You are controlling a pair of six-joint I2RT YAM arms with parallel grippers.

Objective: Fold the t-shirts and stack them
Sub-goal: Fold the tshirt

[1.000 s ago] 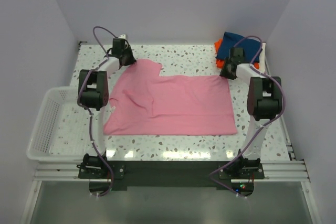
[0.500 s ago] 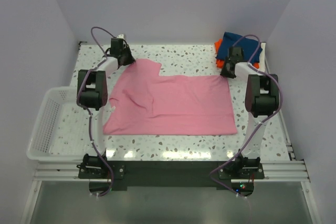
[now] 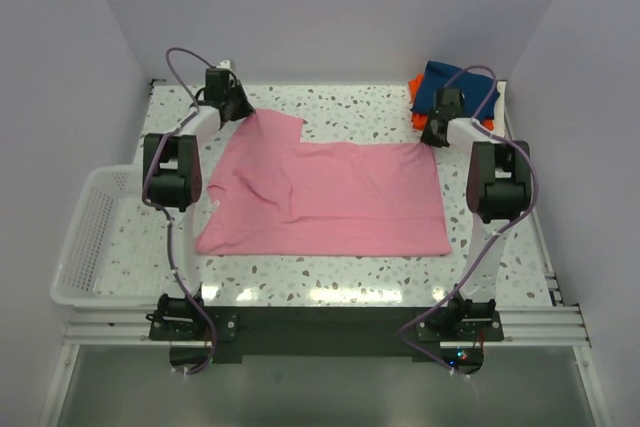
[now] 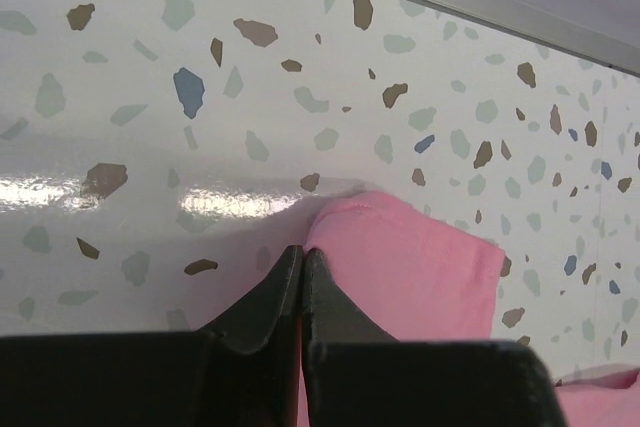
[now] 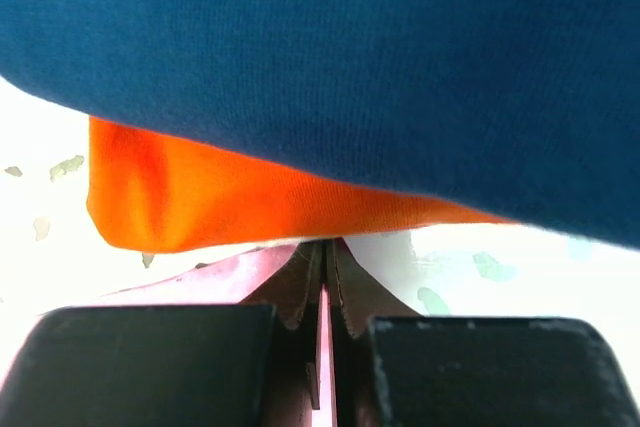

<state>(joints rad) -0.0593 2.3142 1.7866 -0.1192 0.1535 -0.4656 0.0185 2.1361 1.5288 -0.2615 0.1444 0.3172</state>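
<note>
A speckled surface (image 3: 350,107), lilac walls (image 3: 320,7), a white wire basket (image 3: 85,237) at nine o'clock. The left end effector (image 4: 302,259) and right end effector (image 5: 323,282) each clamp the light pink cloth t-shirt (image 3: 330,197).

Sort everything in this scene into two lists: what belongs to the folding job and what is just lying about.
Part of the job: pink t-shirt, pinched by the left gripper and right gripper; navy blue t-shirt; orange t-shirt under it.
Just lying about: white wire basket at the left edge of the table.
</note>
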